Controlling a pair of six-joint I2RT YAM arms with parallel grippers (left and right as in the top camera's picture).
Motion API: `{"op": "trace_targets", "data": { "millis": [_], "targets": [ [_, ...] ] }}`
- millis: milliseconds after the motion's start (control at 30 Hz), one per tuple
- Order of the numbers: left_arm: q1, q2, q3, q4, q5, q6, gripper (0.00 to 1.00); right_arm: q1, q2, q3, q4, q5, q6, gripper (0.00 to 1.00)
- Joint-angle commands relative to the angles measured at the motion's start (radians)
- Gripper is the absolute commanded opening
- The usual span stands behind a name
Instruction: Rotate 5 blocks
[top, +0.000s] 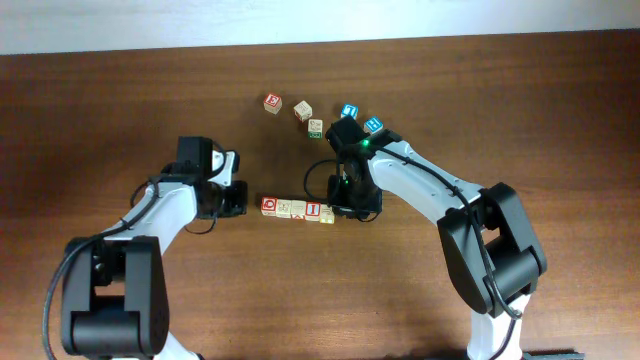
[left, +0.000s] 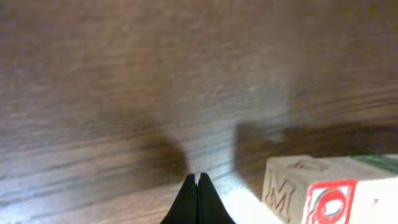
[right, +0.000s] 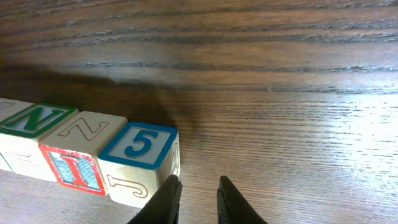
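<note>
A row of several blocks (top: 297, 209) lies on the table, its left end block red-faced (top: 268, 205). In the left wrist view that end block (left: 311, 193) shows a carved M and a red face. My left gripper (left: 198, 182) is shut with nothing in it, just left of the block (top: 247, 201). In the right wrist view the row's right end is a blue-framed 5 block (right: 140, 149), beside a red I block (right: 71, 168). My right gripper (right: 198, 185) stands narrowly open and empty, its left finger (right: 169, 196) against the 5 block's corner (top: 340, 210).
Several loose blocks lie farther back: a red one (top: 272, 103), a beige one (top: 303, 110), a green-marked one (top: 315, 128) and two blue ones (top: 349, 111) (top: 374, 125). Both arms reach in from the near edge.
</note>
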Motion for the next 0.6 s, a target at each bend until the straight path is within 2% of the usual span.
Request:
{"op": "trace_targets", "data": {
  "millis": [0, 133, 567],
  "targets": [
    [-0.029, 0.038, -0.004, 0.013, 0.031, 0.019, 0.00, -0.006, 0.016, -0.005, 0.004, 0.002, -0.006, 0.21],
    [-0.052, 0.042, -0.004, 0.016, 0.139, 0.071, 0.00, -0.006, 0.016, -0.005, 0.002, -0.003, -0.006, 0.20],
    [-0.056, 0.042, -0.005, -0.067, 0.139, 0.071, 0.00, -0.006, 0.016, -0.005, 0.069, -0.013, -0.011, 0.20]
  ]
}}
